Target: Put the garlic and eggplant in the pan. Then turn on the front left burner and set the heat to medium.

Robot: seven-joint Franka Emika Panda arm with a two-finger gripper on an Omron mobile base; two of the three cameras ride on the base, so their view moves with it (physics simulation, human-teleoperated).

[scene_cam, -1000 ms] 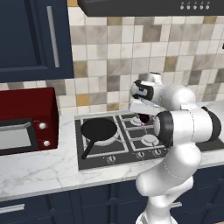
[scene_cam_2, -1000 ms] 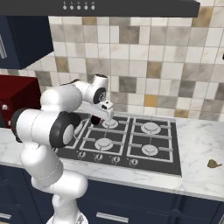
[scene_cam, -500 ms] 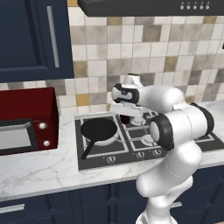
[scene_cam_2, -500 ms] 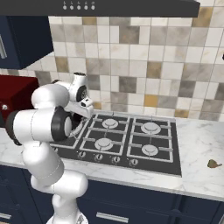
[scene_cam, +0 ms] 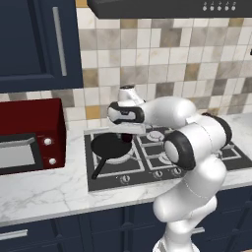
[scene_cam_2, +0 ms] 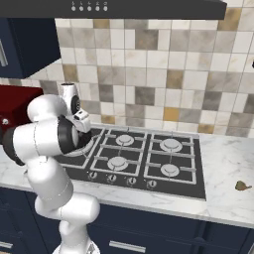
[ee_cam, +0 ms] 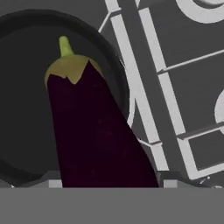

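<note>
My gripper (ee_cam: 111,183) is shut on the eggplant (ee_cam: 94,131), a long dark purple body with a green cap that points away from the hand. It hangs over the right part of the black pan (ee_cam: 26,87), apart from its matte floor. In the left base view the gripper (scene_cam: 126,137) hovers over the pan (scene_cam: 109,147), which sits on the cooktop's left side with its handle (scene_cam: 97,170) pointing to the counter's front. The pan hides the front left burner. The garlic (scene_cam_2: 241,186), a small tan lump, lies on the counter far right of the cooktop.
A red microwave (scene_cam: 29,135) stands left of the black cooktop (scene_cam_2: 149,158). Knobs (scene_cam: 157,174) line the cooktop's front edge. Smaller silver-capped burners (scene_cam_2: 171,145) lie to the right under grates. The tiled wall and a range hood (scene_cam_2: 149,7) close the back.
The arm has swung left with the eggplant, from over the middle burners to above the pan. The garlic has stayed put.
</note>
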